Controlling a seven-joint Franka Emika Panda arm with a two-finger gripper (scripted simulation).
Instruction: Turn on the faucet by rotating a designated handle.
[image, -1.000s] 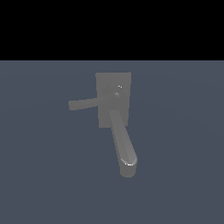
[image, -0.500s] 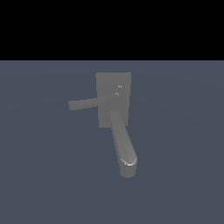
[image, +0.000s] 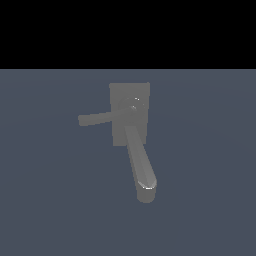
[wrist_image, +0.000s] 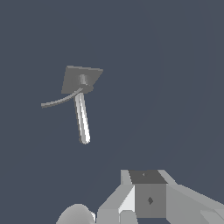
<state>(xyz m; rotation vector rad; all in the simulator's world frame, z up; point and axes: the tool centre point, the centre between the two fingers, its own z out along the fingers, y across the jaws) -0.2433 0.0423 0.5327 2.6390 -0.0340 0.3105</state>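
The dull grey faucet (image: 131, 125) stands on the dark floor, with a square base plate (image: 142, 90) and a round hub (image: 134, 105). The thick rounded spout (image: 140, 165) runs toward the camera. The handle (image: 97, 119), a thin flat bar, sticks out from the hub to the exterior view's left. In the wrist view the faucet (wrist_image: 72, 79) lies far off, with its handle (wrist_image: 59, 101) and spout (wrist_image: 82, 120) in sight. Only grey parts of my gripper (wrist_image: 148, 199) show at that picture's edge, far from the faucet and touching nothing. One of its fingers is in view.
A flat dark blue-grey floor (image: 210, 200) surrounds the faucet. A black band fills the upper part of the exterior view. No other objects are in view.
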